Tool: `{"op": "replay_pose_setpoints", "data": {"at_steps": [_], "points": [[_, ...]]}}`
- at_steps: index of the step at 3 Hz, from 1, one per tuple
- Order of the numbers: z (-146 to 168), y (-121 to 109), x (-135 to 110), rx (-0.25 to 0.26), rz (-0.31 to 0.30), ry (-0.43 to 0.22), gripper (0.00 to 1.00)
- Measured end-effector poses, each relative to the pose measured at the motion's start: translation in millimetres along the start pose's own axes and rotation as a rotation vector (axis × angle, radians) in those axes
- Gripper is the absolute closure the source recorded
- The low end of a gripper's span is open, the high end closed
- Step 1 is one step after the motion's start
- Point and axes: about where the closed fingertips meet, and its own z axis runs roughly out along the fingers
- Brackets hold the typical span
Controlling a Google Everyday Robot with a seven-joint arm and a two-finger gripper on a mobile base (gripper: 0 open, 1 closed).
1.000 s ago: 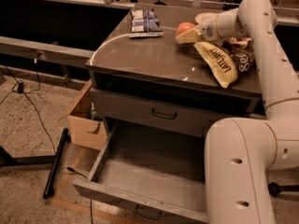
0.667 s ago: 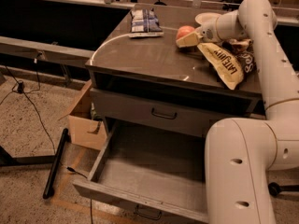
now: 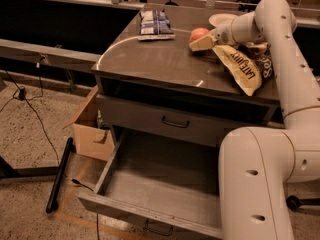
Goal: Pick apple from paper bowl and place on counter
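Note:
The reddish-orange apple (image 3: pixel 199 33) is beside my gripper (image 3: pixel 196 40), on the far right part of the grey-brown counter (image 3: pixel 155 59). The gripper is opening beside the apple; one cream finger lies across its front, below the fruit. The off-white paper bowl (image 3: pixel 222 18) stands empty behind and to the right of the apple, near the counter's back edge, partly hidden by my wrist.
A yellow chip bag (image 3: pixel 242 66) and a dark packet (image 3: pixel 263 66) lie right of the gripper. A blue-white snack packet (image 3: pixel 154 23) lies at the back left. Below, the lower drawer (image 3: pixel 165 184) is pulled open. A cardboard box (image 3: pixel 90 129) stands left of the cabinet. My arm (image 3: pixel 260 184) fills the right foreground.
The gripper beside the apple has dipped slightly toward the counter; otherwise hardly anything has moved.

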Motion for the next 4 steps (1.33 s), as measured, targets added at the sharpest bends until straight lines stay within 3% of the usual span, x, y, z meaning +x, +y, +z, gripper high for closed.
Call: {"op": "replay_pose_setpoints", "data": {"at_steps": [1,2,3,4], "points": [[0,-1,1,0.002,-0.006,0.002,0.13],[0,-2,2,0.005,-0.011,0.001,0.0],[-2,-5,-5,0.016,-0.011,-0.016,0.0],[-10,-19,-24,0.075,0.018,-0.079,0.0]]}}
